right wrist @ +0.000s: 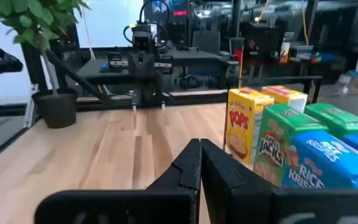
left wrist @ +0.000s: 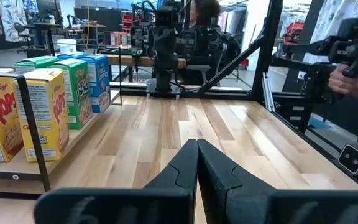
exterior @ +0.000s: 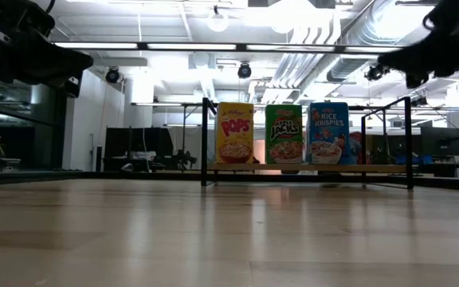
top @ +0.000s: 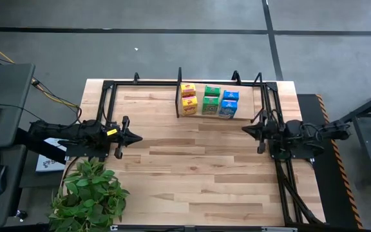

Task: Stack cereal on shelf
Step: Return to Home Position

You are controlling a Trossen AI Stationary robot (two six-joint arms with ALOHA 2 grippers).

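The cereal boxes stand upright on their bottoms in a row on the shelf (top: 178,96) at the table's far middle: two yellow (top: 188,98), two green (top: 211,99), two blue (top: 228,102). The low view shows the front yellow (exterior: 235,132), green (exterior: 284,134) and blue (exterior: 329,133) boxes on the shelf's board (exterior: 373,168). My left gripper (top: 137,136) hangs shut and level at the table's left, away from the boxes. My right gripper (top: 245,131) is shut and level at the table's right, just nearer than the blue boxes (right wrist: 334,165), touching nothing.
A potted plant (top: 89,196) stands at the table's near left corner. Black frame rails (top: 105,96) run along the table's left, right and far edges. Bare wooden tabletop (top: 192,167) spreads between the arms. A person's hand (left wrist: 347,76) shows beyond the table's edge in the left wrist view.
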